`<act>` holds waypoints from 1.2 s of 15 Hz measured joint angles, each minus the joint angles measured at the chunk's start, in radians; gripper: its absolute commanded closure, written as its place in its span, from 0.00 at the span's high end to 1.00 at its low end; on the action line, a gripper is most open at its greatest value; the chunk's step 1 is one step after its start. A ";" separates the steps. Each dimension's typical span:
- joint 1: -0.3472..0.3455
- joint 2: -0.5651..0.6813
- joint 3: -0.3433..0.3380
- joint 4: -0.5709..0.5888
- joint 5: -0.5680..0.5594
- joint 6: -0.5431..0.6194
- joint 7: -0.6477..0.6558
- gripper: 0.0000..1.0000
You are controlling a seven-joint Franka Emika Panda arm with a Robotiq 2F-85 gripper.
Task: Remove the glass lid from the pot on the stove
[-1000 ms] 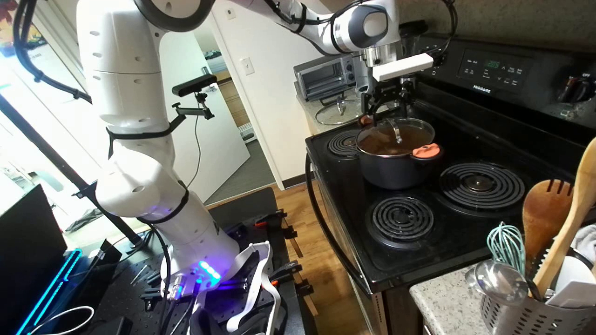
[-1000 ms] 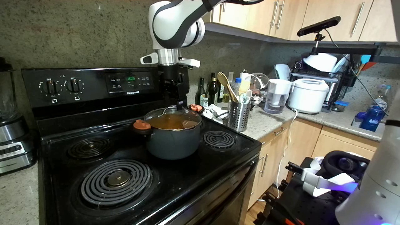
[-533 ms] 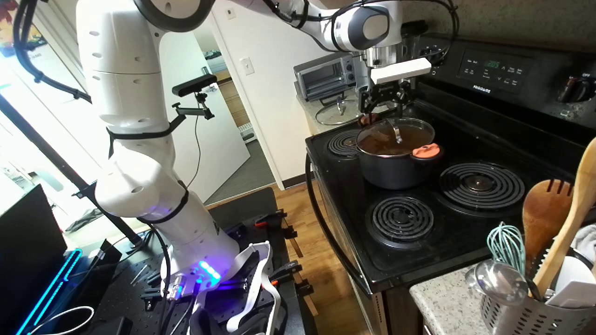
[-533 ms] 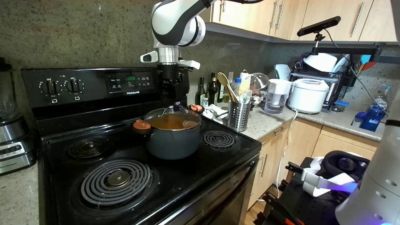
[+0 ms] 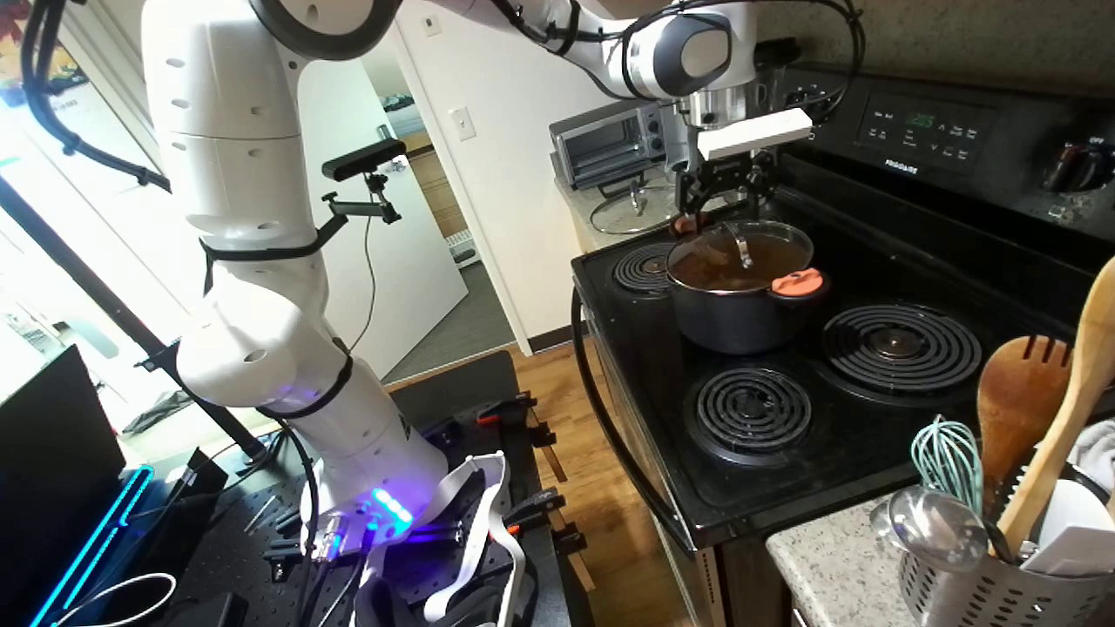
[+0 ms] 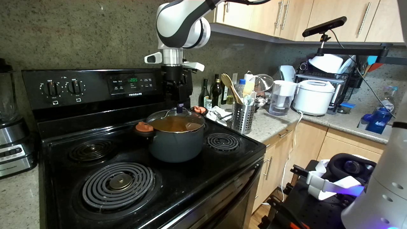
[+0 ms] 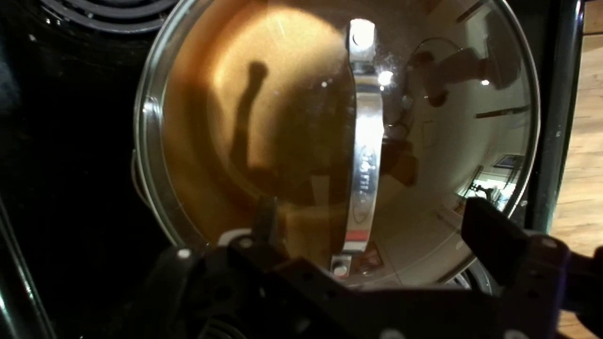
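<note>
The dark grey pot [image 5: 736,322] [image 6: 176,146] with orange side grips stands on the black coil stove [image 5: 640,357] [image 6: 203,181]. The see-through glass lid [image 5: 714,266] [image 6: 173,124] [image 7: 301,122] lies on it, with brown liquid showing through. Its arched metal strap handle [image 7: 367,146] runs across the middle. My gripper [image 5: 723,209] [image 6: 180,107] is just above the lid's edge, over one end of the handle. In the wrist view the open gripper's fingers [image 7: 377,221] stand apart on either side of the handle's lower end. I cannot tell whether they touch the glass.
A second glass lid [image 5: 634,209] lies on the counter near the silver toaster oven [image 5: 605,144]. The stove's control panel [image 5: 923,131] [image 6: 95,87] rises behind the pot. Coil burners [image 5: 752,409] [image 6: 119,184] lie around it. A utensil holder [image 6: 243,118] and blender [image 6: 14,140] flank the stove.
The gripper and wrist have shifted slightly over the pot. The pot and lid have not moved.
</note>
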 measured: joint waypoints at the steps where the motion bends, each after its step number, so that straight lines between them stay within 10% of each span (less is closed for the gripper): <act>1: -0.001 0.000 0.000 -0.005 -0.005 0.013 0.000 1.00; 7: -0.008 0.000 -0.007 -0.025 -0.018 0.054 0.000 1.00; 8: -0.010 0.000 -0.007 -0.028 -0.018 0.061 0.000 0.75; 18: -0.023 -0.001 -0.008 -0.033 -0.019 0.086 -0.001 0.05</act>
